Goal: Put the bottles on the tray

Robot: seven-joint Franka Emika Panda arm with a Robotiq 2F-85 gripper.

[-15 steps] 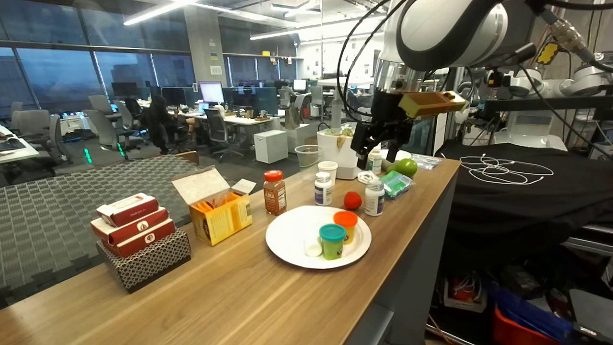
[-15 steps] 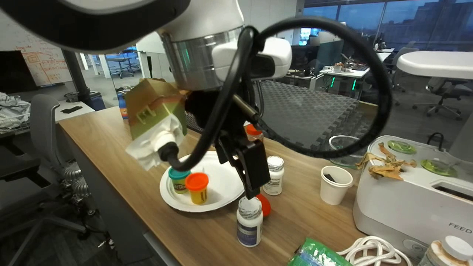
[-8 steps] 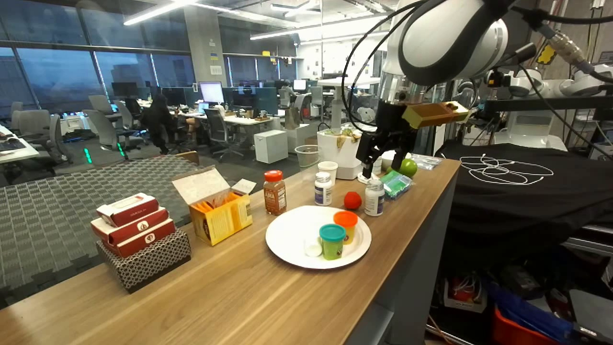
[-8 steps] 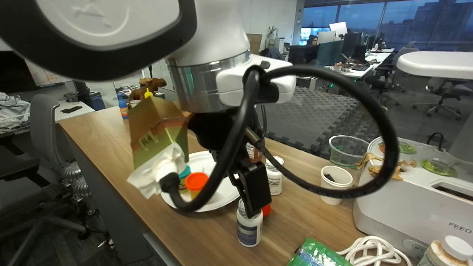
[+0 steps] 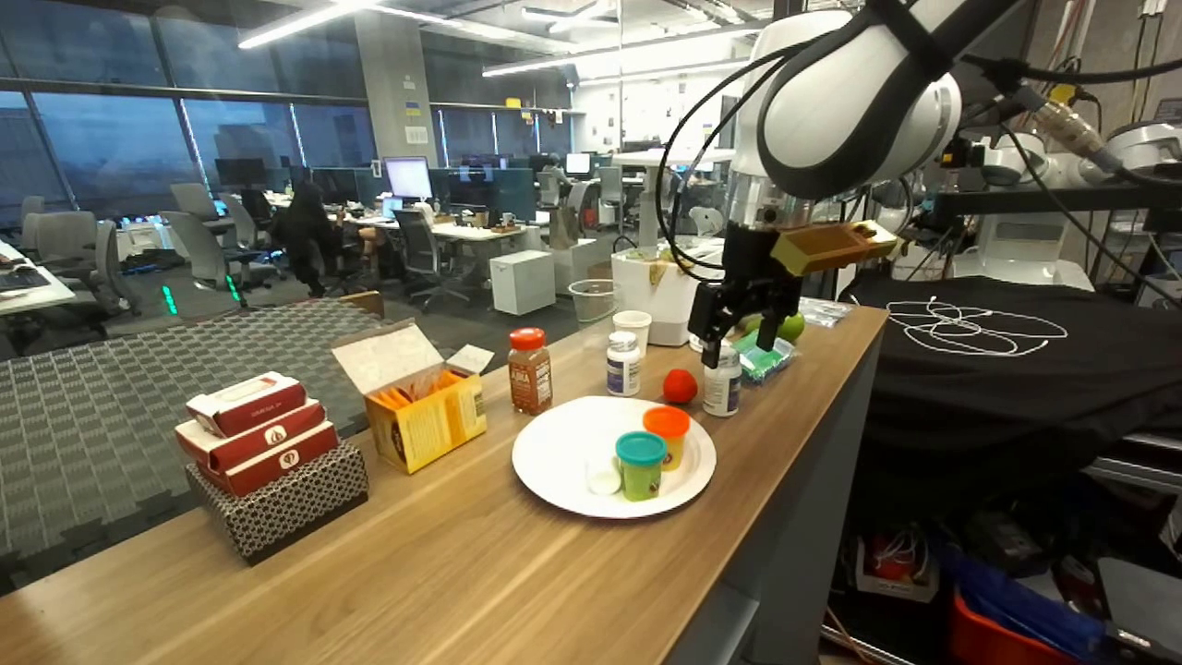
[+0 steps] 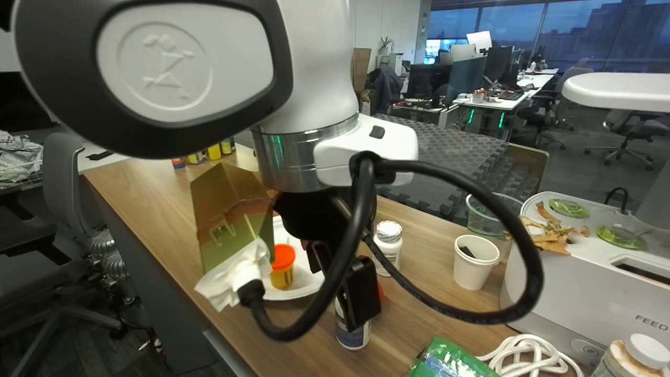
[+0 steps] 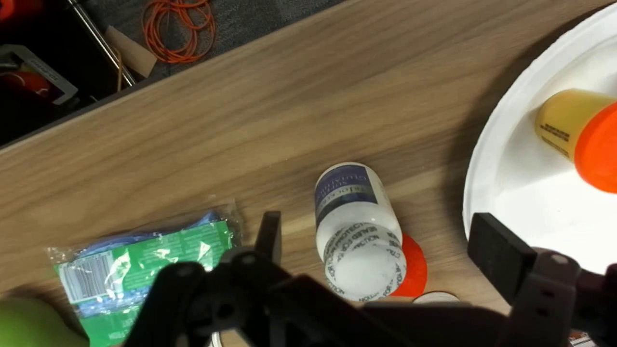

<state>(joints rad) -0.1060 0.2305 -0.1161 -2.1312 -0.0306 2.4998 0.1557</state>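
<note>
Wrist view: rightward from the green packet (image 7: 159, 267), the empty pincer (image 7: 384, 245) gapes wide, and the white bottle (image 7: 354, 221) stands upright on the table (image 7: 217, 144), seen between the jaws, nearer the packet side. Farther right lies the plate (image 7: 523, 212); lowering, then closing, seems next.

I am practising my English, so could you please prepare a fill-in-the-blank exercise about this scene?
The round plate is ____ in colour.
On it, the yellow tub has an ____ lid.
The patterned box carries a stack of ____ red-and-white cartons.
In the wrist view, the white bottle appears in the gap ____ the two open fingers.

Missing words, in order: white; orange; three; between.
</note>
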